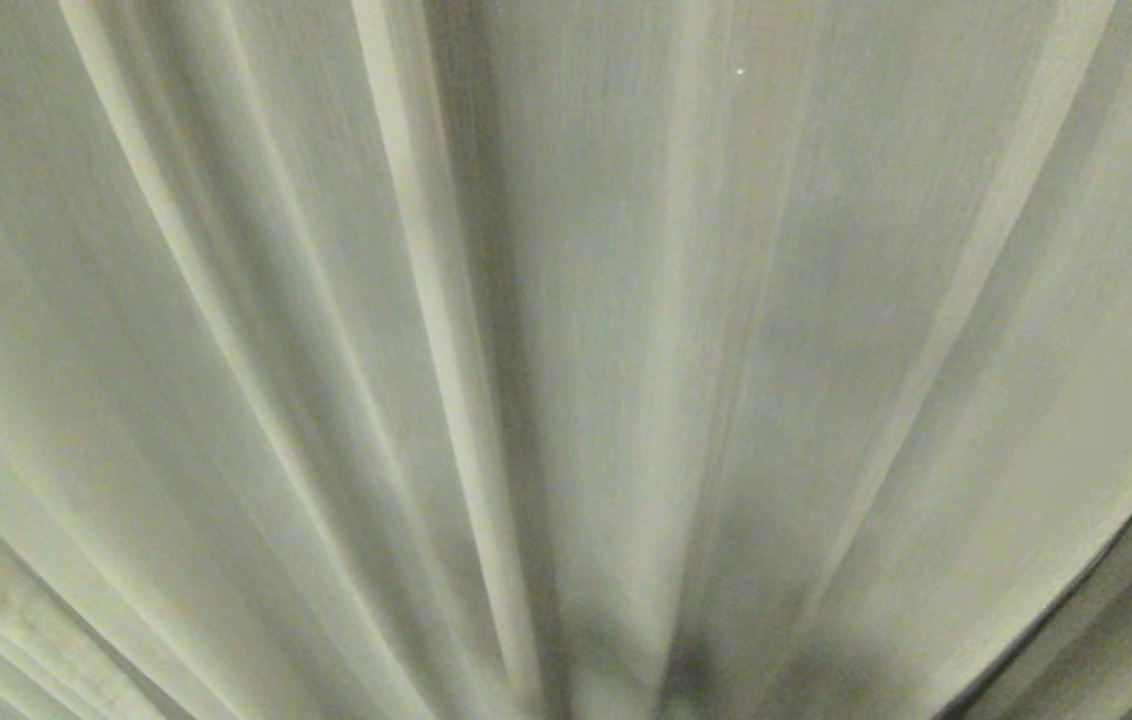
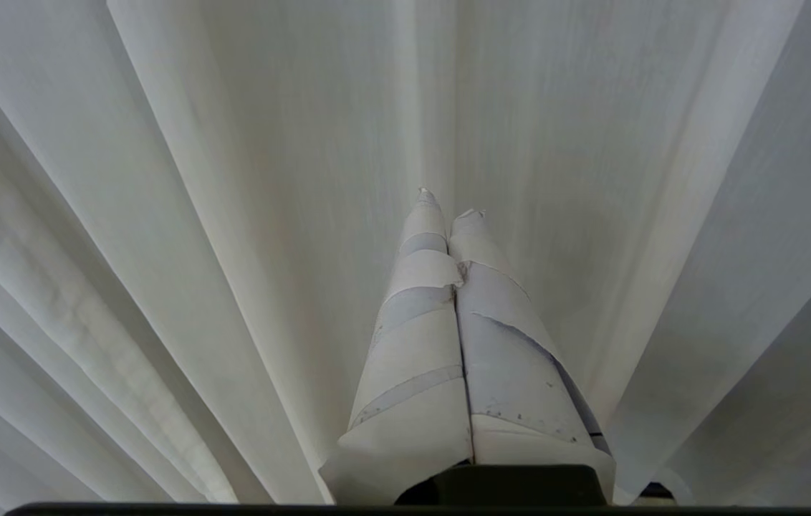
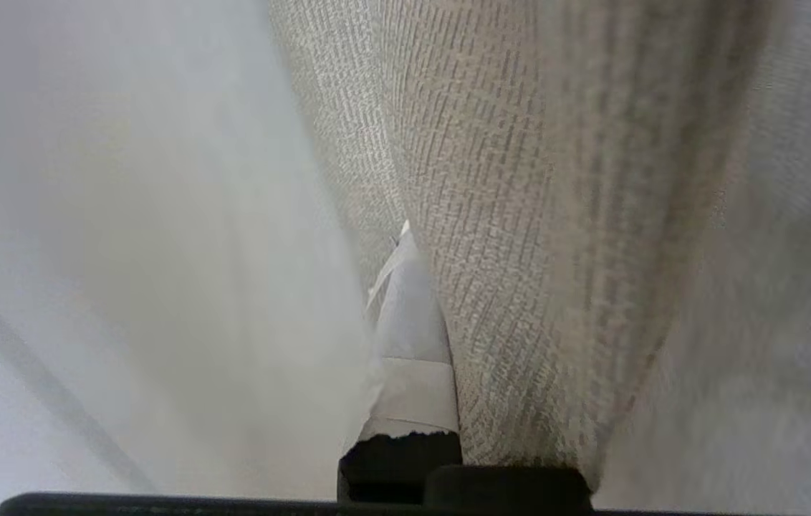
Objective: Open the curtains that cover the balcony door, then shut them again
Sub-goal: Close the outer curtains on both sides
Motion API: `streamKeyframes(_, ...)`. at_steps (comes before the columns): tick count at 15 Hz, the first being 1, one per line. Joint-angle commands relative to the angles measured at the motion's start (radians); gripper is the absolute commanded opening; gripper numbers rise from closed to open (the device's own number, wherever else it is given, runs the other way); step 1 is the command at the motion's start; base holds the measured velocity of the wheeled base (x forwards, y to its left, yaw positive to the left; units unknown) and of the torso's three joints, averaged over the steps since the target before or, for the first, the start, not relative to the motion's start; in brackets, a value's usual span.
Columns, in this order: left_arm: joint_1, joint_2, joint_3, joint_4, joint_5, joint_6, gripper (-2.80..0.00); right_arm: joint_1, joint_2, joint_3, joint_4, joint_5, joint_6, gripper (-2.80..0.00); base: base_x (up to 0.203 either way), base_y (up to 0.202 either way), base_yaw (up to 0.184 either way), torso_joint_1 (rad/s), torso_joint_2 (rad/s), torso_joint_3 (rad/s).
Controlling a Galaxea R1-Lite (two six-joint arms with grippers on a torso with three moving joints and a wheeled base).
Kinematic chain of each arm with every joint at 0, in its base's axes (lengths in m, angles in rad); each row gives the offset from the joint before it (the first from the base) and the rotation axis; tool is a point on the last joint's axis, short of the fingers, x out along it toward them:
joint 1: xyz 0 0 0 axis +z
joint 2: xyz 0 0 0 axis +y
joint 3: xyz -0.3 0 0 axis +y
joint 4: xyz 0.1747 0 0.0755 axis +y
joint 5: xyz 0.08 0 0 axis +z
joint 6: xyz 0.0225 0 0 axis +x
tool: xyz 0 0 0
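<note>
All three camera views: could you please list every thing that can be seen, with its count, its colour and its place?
curtains: panel count cannot be told, cream off-white, pleated, fill all three views; a darker, shaded stretch of folds shows at the head view's lower right corner.
balcony door: not visible, hidden behind the fabric.
left tool: one, wrapped in white tape, shut, empty, pointing at the fabric and apart from it.
right tool: one, white tape, shut on a fold of the curtains; one finger shows, the other is covered by the fabric.
</note>
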Motion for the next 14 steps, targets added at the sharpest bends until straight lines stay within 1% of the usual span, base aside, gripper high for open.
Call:
streamKeyframes(1,0.000,0.000,0.000,0.000,0.002,0.000,-2.80,0.003,-0.008,0.007,-0.004,0.003,0.002,-2.80,0.000,0.000,0.000,0.000,0.00,0.000)
streamKeyframes(4,0.000,0.000,0.000,0.000,0.002,0.000,-2.80,0.058,-0.043,0.027,-0.005,0.002,0.020,-2.80,0.000,0.000,0.000,0.000,0.00,0.000)
streamKeyframes(7,0.000,0.000,0.000,0.000,0.000,0.000,-2.80,0.139,-0.098,0.056,-0.004,0.000,0.022,-2.80,0.000,0.000,0.000,0.000,0.00,0.000)
streamKeyframes(10,0.000,0.000,0.000,0.000,0.001,0.000,-2.80,0.263,-0.165,0.089,0.002,-0.004,0.021,-2.80,0.000,0.000,0.000,0.000,0.00,0.000)
streamKeyframes(12,0.000,0.000,0.000,0.000,0.000,0.000,-2.80,0.366,-0.201,0.117,0.001,-0.008,0.010,-2.80,0.000,0.000,0.000,0.000,0.00,0.000)
streamKeyframes(14,0.000,0.000,0.000,0.000,0.002,0.000,-2.80,0.454,-0.225,0.138,0.002,-0.009,-0.036,-2.80,0.000,0.000,0.000,0.000,0.00,0.000)
